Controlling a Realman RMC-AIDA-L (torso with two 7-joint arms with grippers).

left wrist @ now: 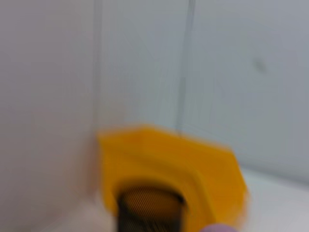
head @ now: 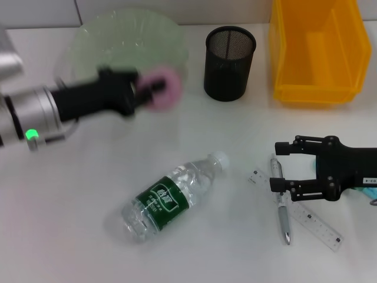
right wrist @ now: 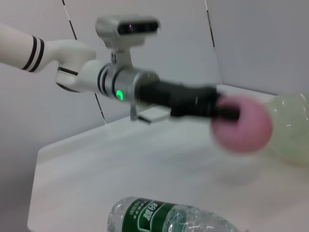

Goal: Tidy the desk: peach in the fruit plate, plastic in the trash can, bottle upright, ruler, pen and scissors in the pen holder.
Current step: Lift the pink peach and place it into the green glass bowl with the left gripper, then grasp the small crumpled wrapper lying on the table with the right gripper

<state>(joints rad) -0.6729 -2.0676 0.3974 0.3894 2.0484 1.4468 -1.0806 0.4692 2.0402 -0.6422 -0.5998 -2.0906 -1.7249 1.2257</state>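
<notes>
Left gripper, clenched on the peach at the fruit plate rim, risks an early release rolling it off.

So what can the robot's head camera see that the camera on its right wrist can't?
Of the two, only the head view shows the black pen holder, the yellow trash can, the pen, the ruler and the right end effector, open above the pen. Only the right wrist view shows the whole of the left arm's own wrist camera. Both show the left end effector holding the pink peach by the green fruit plate, and the bottle lying on its side.
</notes>
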